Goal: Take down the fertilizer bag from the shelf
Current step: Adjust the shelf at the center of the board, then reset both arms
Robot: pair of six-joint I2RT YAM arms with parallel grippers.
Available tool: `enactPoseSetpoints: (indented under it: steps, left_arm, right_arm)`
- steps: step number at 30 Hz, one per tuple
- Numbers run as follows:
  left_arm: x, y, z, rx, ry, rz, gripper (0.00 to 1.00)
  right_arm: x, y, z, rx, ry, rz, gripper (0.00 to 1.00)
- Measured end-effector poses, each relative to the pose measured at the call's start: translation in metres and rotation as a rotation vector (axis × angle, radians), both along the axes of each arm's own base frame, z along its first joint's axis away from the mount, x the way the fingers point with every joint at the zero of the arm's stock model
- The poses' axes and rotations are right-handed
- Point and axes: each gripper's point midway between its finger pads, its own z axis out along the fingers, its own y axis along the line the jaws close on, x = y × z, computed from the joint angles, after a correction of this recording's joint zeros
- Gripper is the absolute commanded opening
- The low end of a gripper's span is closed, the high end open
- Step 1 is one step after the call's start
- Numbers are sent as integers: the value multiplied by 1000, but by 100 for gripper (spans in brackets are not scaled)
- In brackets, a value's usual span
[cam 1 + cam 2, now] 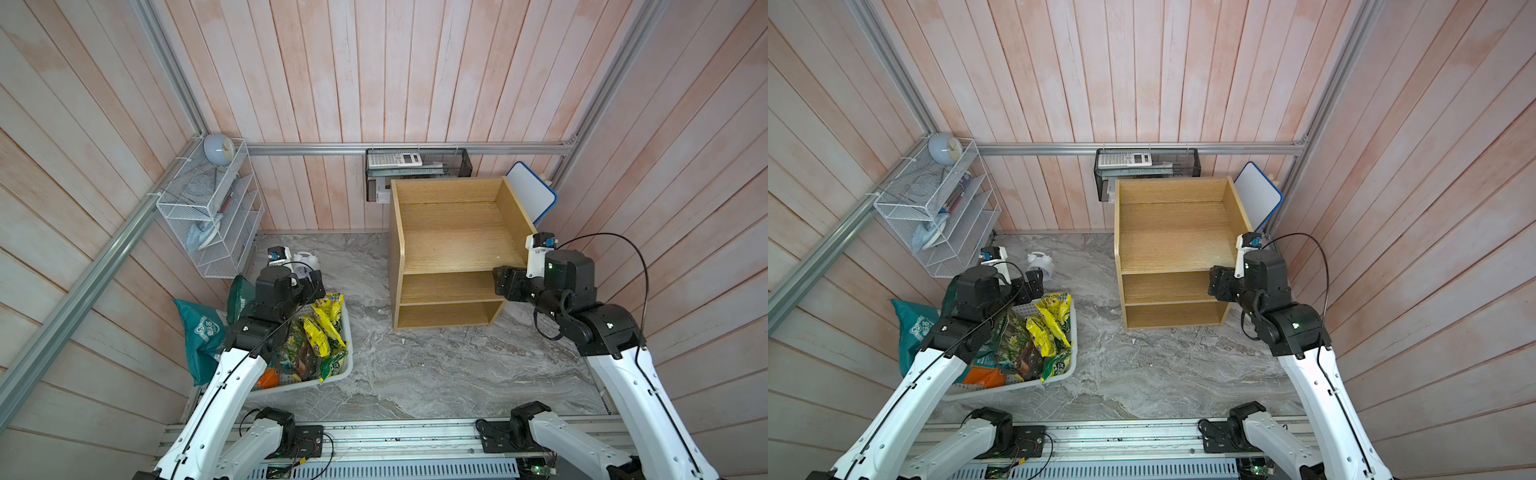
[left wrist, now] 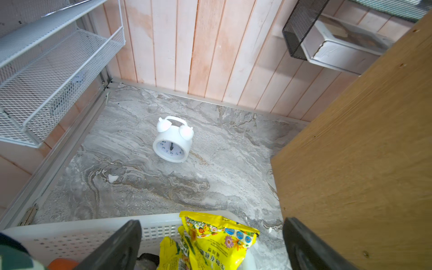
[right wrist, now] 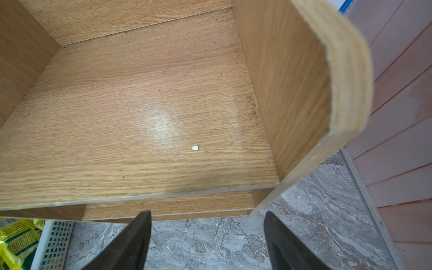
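The oak shelf (image 1: 451,245) (image 1: 1173,241) stands at the back right, and all three tiers are bare. A yellow fertilizer bag (image 1: 324,328) (image 1: 1050,324) (image 2: 217,240) lies with several other bags in a white perforated basket (image 1: 347,365) on the left. Just above that basket's far end hangs my left gripper (image 1: 313,282) (image 2: 211,224), open and empty. By the shelf's front right corner, level with the top board (image 3: 140,105), my right gripper (image 1: 500,280) (image 3: 207,215) is open, with only floor between its fingers.
A white alarm clock (image 2: 171,140) stands on the marble floor behind the basket. A white wire rack (image 1: 212,216) hangs on the left wall, a black mesh basket (image 1: 417,164) on the back wall. Teal bags (image 1: 199,336) lean left of the basket. A whiteboard (image 1: 534,195) stands behind the shelf.
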Motion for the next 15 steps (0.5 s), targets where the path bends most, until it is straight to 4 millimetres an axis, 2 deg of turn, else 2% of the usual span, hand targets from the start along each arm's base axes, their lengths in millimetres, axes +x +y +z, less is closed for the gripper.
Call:
enactPoseSetpoints:
  steps: [5,10,15]
  left_arm:
    - [2,9,-24,55,20,32,100]
    - [13,10,-32,74,16,51,100]
    - [23,10,-45,98,18,54,100]
  right_arm:
    - [-22,-11,-17,-7,34,-29,77]
    - [-43,-32,-40,-39,85,-114,78]
    - [-39,-59,-74,-122,174,-247,82]
